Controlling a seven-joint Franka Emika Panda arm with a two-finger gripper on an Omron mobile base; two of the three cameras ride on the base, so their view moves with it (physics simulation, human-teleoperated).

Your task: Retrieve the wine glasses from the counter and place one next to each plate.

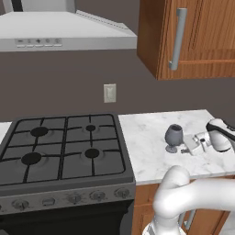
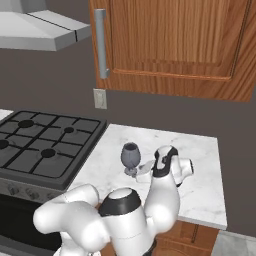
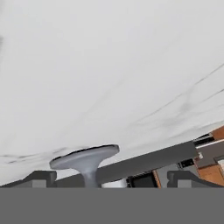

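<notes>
Smoky translucent wine glass [image 1: 174, 136] on glossy white-veined marble counter [image 1: 151, 147], wooden cabinets [image 1: 193, 36].

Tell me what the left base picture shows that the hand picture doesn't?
The left base view alone gives the wine glass's round bowl, the stove, the range hood and a wall cabinet. The hand view alone gives the top of the glass's disc foot, seen close between the open gripper's fingertips. Both show the glass and the marble counter.
</notes>
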